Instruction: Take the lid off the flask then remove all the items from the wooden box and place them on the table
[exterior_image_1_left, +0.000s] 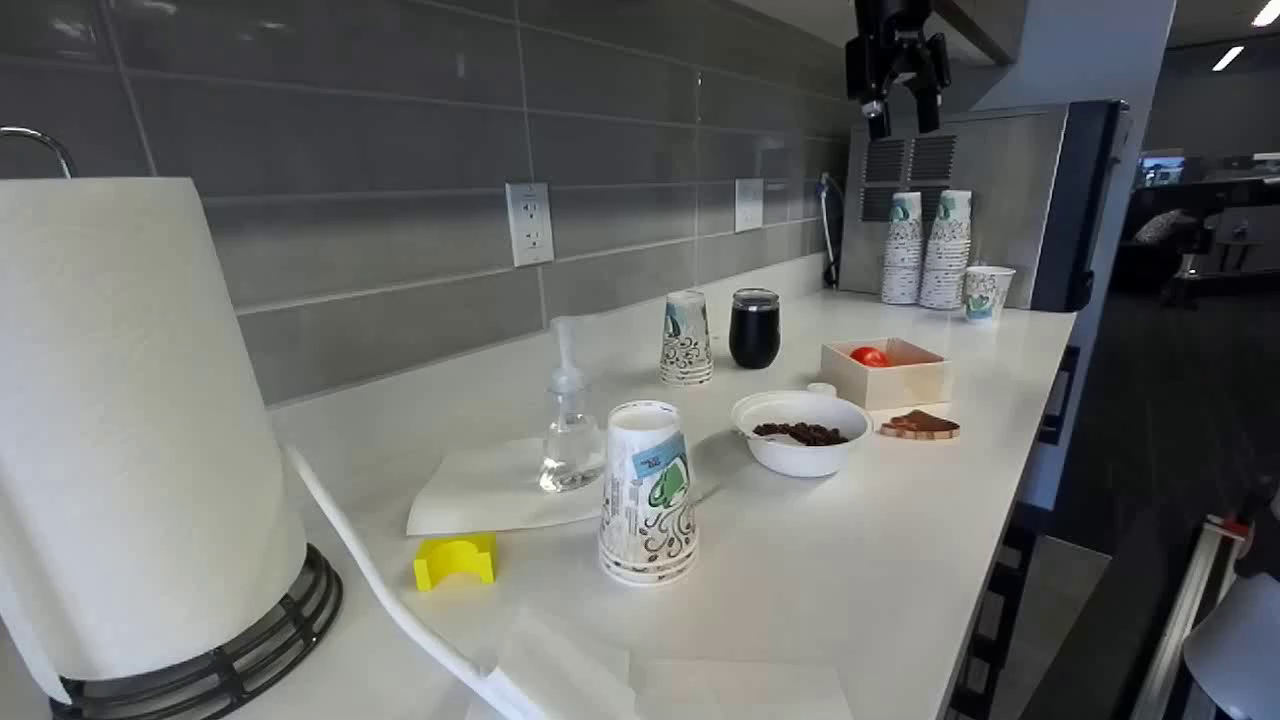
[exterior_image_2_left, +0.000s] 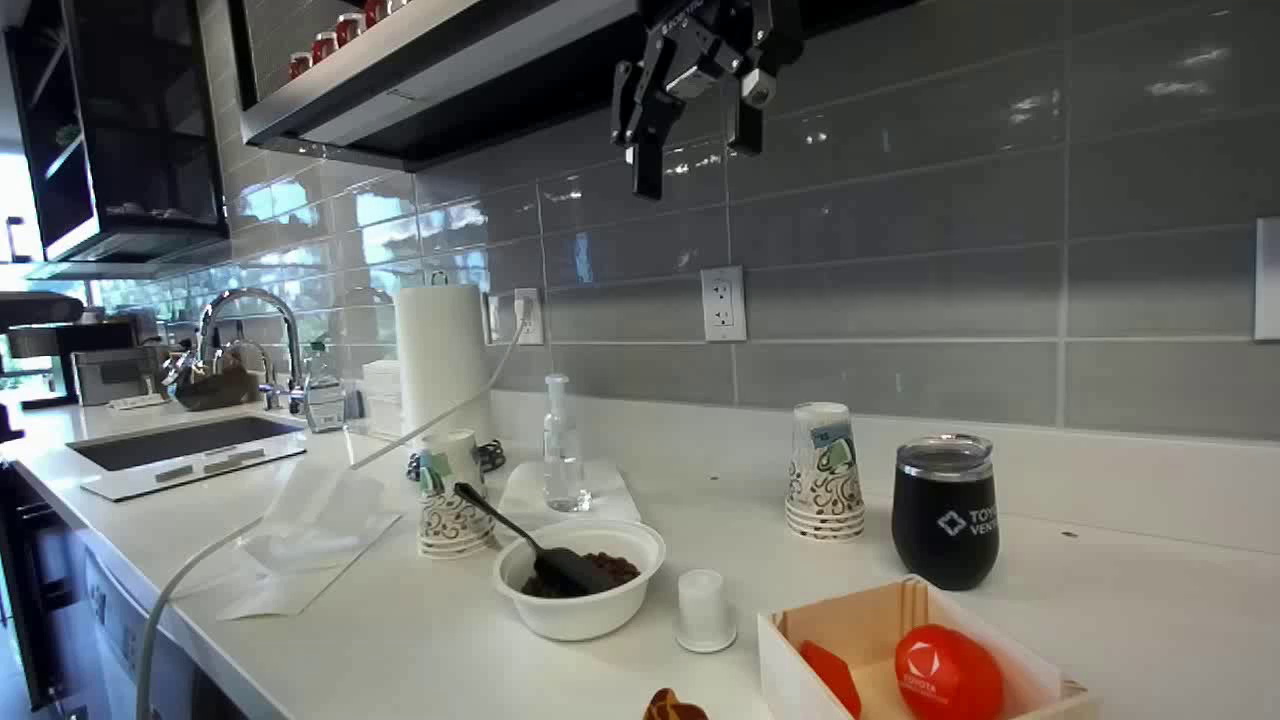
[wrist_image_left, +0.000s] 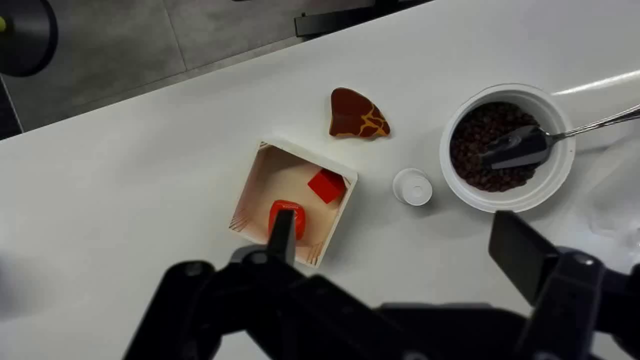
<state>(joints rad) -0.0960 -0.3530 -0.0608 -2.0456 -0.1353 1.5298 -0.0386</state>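
Two red items (wrist_image_left: 326, 185) lie in the wooden box (wrist_image_left: 285, 180), the end effector (exterior_image_2_left: 697, 165) overhead with jaws apart.

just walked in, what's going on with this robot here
A robot gripper hangs open above the white table, holding nothing. The black flask stands upright on the table with its lid on. A red block and a rounded red piece are inside the wooden box, and a brown, steak-shaped piece lies beside it. So the lid has yet to come off, and both red things have yet to come out.
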